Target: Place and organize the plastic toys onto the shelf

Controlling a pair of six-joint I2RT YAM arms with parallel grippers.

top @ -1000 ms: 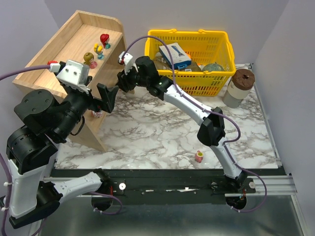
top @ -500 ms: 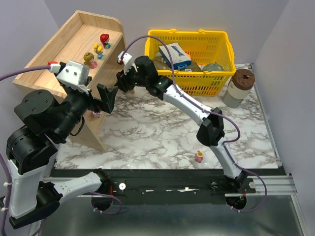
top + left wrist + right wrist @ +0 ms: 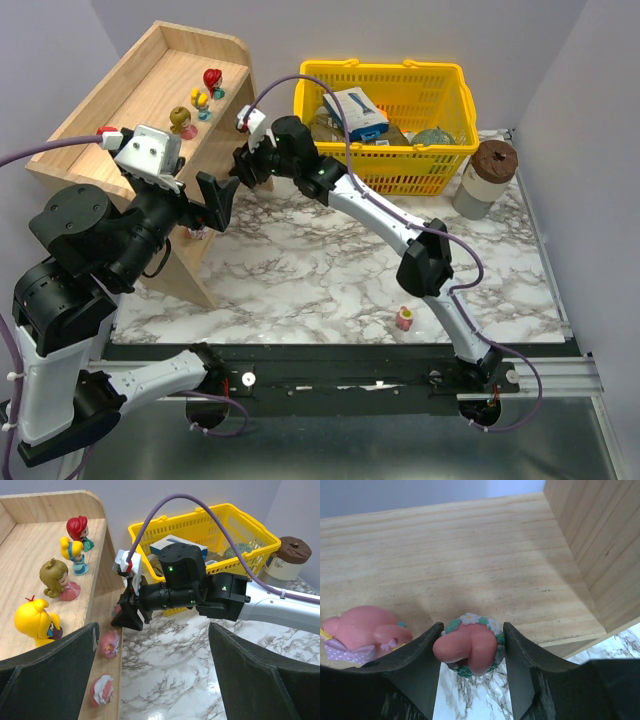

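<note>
With four figurines standing on the shelf's upper tier and others below, the right tool gripped a pink flower-ringed figurine at the lower tier's edge, the left tool hung wide open, and one toy lay unplaced near the tabletop's near edge.

right end effector beside shelf

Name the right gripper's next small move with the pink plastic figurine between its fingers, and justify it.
Probably ease forward a little, then lower and open. The right gripper holds the pink flower-ringed plastic figurine at the front edge of the light-wood shelf board, seemingly partly over the marble table, beside another pink toy lying on the board.
</note>
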